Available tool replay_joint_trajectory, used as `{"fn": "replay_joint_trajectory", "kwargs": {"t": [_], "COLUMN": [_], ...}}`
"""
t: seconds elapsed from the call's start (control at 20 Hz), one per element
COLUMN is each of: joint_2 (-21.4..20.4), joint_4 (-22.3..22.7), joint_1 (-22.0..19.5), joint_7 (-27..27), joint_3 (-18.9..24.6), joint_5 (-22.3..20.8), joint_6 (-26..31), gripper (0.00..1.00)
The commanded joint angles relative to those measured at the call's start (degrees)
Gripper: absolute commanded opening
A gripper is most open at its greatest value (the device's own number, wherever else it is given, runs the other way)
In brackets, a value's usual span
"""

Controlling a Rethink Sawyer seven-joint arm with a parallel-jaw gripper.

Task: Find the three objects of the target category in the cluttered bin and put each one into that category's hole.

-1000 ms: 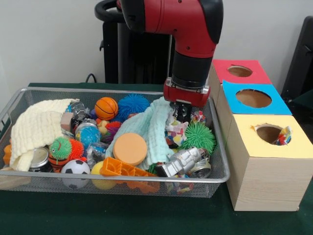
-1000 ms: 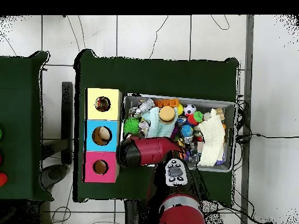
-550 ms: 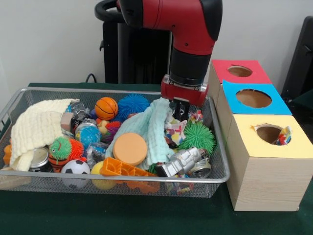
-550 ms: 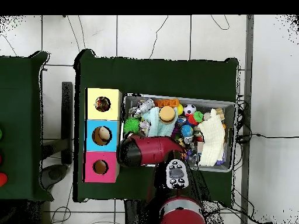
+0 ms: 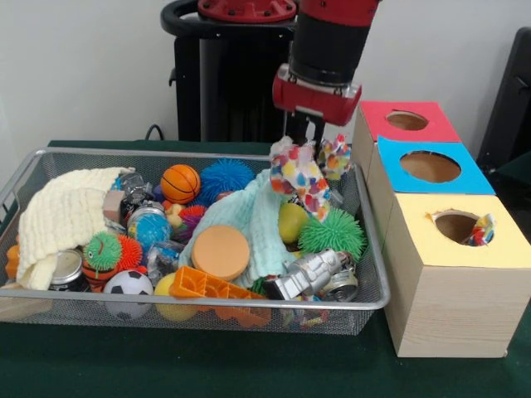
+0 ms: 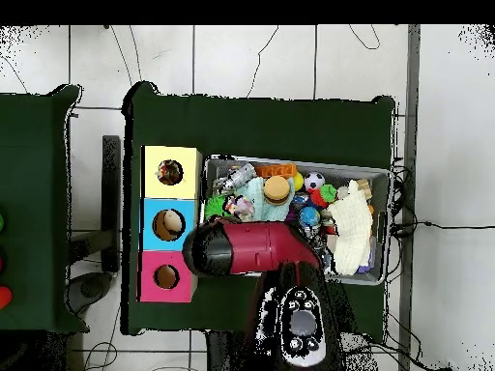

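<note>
End effector: clamped on the confetti-patterned cloth, fingertips buried in it.
Overhead: arm hides the gripper, but only part of the cloth.

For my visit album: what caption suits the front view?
Red arm's gripper lifts a multicoloured cloth out of the toy-filled basket.

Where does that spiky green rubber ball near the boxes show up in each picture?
Front view: the spiky green rubber ball lies at the wire bin's right end, nearest the yellow-topped wooden box.
Overhead view: the ball lies at the bin's left end.
Shared landmark: the yellow-topped box.
</note>
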Motion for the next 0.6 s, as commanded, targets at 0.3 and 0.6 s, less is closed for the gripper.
{"fn": "replay_joint_trajectory", "kwargs": {"t": [0.3, 0.6], "joint_2": [-7.65, -7.31], "joint_4": [-3.42, -9.10], "joint_1": [0.62, 1.68], "joint_7": [1.50, 3.95], "joint_3": [6.75, 7.32], "joint_5": [7.89, 11.51], "joint_6": [15.58, 20.18], "gripper": [0.00, 0.00]}}
